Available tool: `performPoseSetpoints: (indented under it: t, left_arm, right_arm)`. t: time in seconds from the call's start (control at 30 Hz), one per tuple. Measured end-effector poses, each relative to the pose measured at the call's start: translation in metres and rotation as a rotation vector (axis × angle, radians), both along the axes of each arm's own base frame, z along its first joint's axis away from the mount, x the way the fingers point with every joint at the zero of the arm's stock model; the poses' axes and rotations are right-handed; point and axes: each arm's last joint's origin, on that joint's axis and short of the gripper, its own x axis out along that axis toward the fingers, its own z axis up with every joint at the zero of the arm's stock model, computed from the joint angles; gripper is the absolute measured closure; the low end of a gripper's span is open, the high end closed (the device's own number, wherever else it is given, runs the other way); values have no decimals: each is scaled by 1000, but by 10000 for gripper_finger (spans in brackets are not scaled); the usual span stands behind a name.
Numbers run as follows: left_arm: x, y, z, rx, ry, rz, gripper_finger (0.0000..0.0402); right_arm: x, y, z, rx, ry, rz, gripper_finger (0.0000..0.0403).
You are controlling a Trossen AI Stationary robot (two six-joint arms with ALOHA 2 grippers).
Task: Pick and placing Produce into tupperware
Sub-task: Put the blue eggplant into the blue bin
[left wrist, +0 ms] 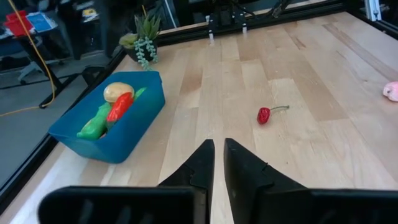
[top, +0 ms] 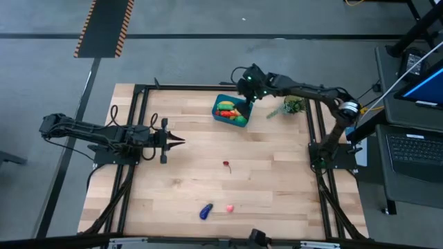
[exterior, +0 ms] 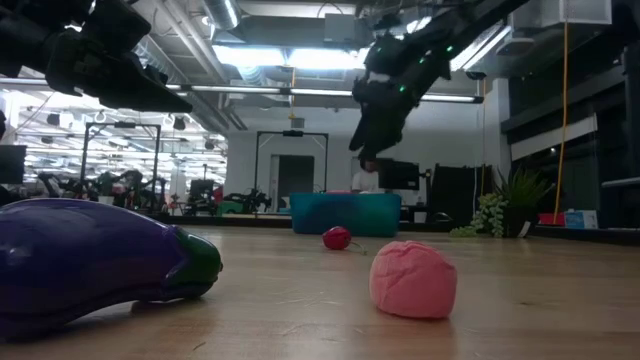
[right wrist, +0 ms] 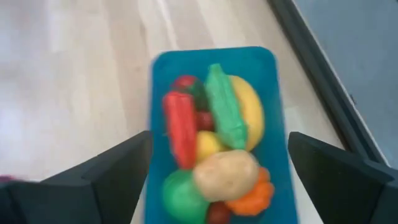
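Three loose pieces lie on bare wood near the front edge: a purple eggplant, a pink fruit beside it, and a small red cherry mid-table. Left gripper hangs at the left side, fingers pressed together, empty. Farther back, right gripper hovers spread wide above the teal tub full of produce; a plant sprig stands just beyond, near the far-right edge

Robotics lab or workshop. Wooden worktop sat in a black metal frame on grey concrete floor; hazard-striped tape at 11 o'clock, laptop at 3 o'clock. Exposed ceiling ducting, strip lights, cluttered benches behind.
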Motion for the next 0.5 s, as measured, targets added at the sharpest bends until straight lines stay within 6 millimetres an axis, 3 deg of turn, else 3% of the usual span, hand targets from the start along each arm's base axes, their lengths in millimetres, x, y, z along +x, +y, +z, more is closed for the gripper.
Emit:
performPoseSetpoints:
  t: [0.23, 0.5]
  left_arm:
    - [1, 0, 2, -4, -19, 1, 386]
    - [2, 0, 9, -15, -102, 2, 399]
  right_arm:
    - [-37, 35, 5, -102, -74, -55, 28]
    - [-80, 88, 2, -125, -306, -27, 28]
